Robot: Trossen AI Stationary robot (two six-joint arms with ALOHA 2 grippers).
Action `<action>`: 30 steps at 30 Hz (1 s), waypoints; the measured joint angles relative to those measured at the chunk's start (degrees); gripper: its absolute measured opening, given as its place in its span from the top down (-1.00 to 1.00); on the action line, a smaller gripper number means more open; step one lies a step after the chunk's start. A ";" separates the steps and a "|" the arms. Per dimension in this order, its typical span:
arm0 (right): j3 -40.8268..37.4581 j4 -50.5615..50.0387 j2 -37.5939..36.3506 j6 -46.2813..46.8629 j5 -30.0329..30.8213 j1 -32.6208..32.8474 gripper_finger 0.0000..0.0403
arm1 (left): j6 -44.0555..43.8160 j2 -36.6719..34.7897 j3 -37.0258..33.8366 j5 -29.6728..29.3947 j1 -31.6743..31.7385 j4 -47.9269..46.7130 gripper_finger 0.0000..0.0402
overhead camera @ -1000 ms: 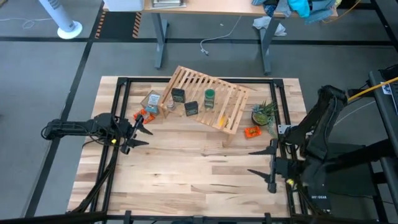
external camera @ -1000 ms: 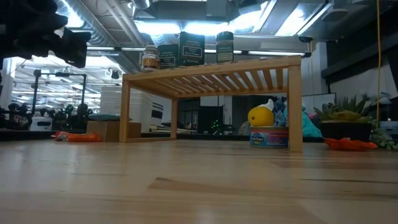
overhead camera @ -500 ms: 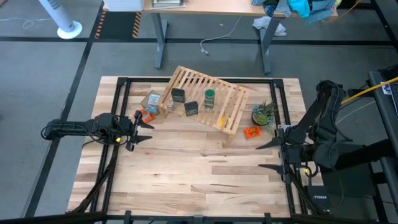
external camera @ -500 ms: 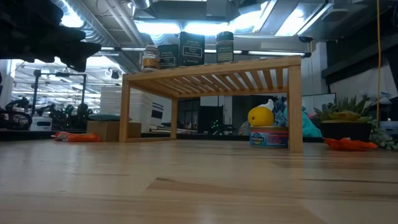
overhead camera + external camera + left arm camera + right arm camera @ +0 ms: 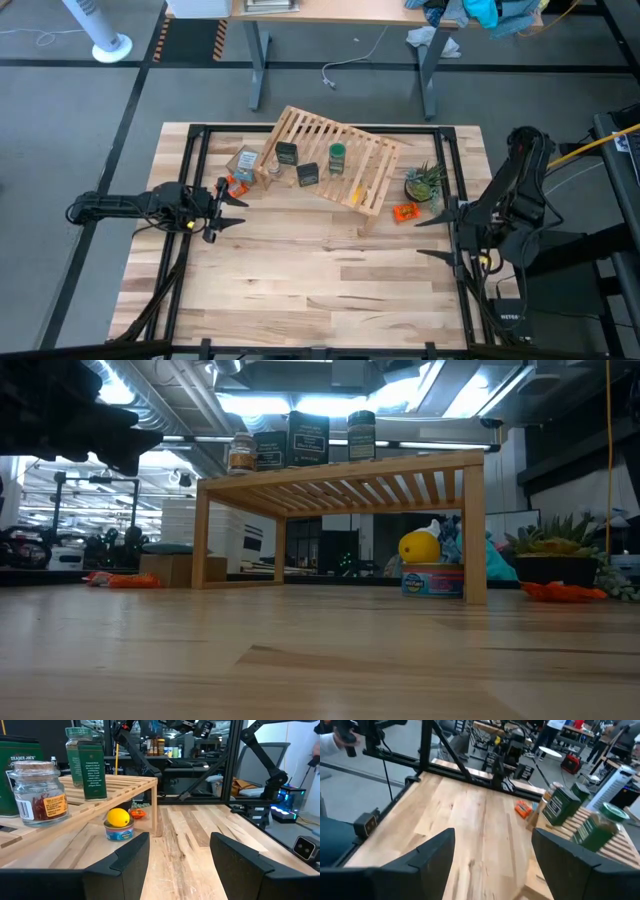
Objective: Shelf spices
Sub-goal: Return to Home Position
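The shelf (image 5: 345, 160) stands on the table's far middle, a light-wood slatted rack. Standing upright on its slats are two dark squarish jars (image 5: 287, 153) (image 5: 308, 174), a green round jar (image 5: 337, 157) and a tiny clear glass jar (image 5: 272, 169). The low view shows them in a row on top (image 5: 308, 438). My left gripper (image 5: 228, 210) is open at the table's left and points level toward the shelf; its wrist view shows the glass jar (image 5: 39, 792) close by. My right gripper (image 5: 428, 236) is open at the table's right edge, clear of everything.
A tan box (image 5: 243, 162) and orange pieces (image 5: 232, 183) lie left of the shelf. A potted plant (image 5: 425, 182) and another orange piece (image 5: 405, 211) sit to its right. Under the shelf is a can topped by a lemon (image 5: 432, 565). Bare wood fills the near half.
My right gripper has drawn back toward the table's right edge and toward the far edge, keeping its height and staying open. My left gripper has turned slightly in place. The jars and the shelf have kept still.
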 joint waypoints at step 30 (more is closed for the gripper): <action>-44.16 31.07 -43.53 -12.99 -26.56 0.00 -0.34 | -3.15 6.84 0.00 0.01 0.00 -0.09 -0.01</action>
